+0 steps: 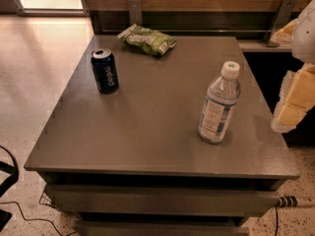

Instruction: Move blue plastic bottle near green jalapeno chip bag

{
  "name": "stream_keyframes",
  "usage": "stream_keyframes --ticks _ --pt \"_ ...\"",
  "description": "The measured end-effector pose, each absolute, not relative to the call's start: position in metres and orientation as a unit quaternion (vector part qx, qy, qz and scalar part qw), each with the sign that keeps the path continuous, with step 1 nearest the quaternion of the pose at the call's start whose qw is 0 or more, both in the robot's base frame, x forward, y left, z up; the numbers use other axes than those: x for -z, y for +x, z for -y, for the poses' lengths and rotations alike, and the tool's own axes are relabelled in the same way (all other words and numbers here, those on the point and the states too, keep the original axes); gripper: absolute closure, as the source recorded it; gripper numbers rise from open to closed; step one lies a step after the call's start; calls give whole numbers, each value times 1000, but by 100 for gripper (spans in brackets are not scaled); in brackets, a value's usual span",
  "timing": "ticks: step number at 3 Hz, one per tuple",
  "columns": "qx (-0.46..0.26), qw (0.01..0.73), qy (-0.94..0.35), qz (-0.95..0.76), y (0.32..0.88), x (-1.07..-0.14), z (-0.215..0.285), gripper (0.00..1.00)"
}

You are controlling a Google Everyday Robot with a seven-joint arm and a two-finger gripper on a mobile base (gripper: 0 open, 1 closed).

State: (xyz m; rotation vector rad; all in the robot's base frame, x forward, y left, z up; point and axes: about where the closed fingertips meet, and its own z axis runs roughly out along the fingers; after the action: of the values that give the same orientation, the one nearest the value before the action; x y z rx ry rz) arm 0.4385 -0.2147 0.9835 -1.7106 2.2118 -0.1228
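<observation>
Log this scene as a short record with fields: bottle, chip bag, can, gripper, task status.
bottle: upright, capped, table's front right
chip bag: lying flat, far edge
can: upright, left side, nearer than the bag
gripper: beyond the table's right edge, apart from bottle
task status: bottle not yet near bag

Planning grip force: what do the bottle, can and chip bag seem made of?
The blue plastic bottle: clear glossy plastic, see-through wall. The soda can: probably metal, shiny rim. The green jalapeno chip bag: wrinkled foil-like film. The end effector hangs right of the table.
</observation>
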Motion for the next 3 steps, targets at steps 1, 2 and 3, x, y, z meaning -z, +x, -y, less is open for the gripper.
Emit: stream_keyframes --ticks 1,2,3 --pt "43 171 -602 -779 438 -984 215 0" --pt "37 183 -601 -777 437 -986 216 0" --pt "2 221 -594 -774 433 -987 224 0"
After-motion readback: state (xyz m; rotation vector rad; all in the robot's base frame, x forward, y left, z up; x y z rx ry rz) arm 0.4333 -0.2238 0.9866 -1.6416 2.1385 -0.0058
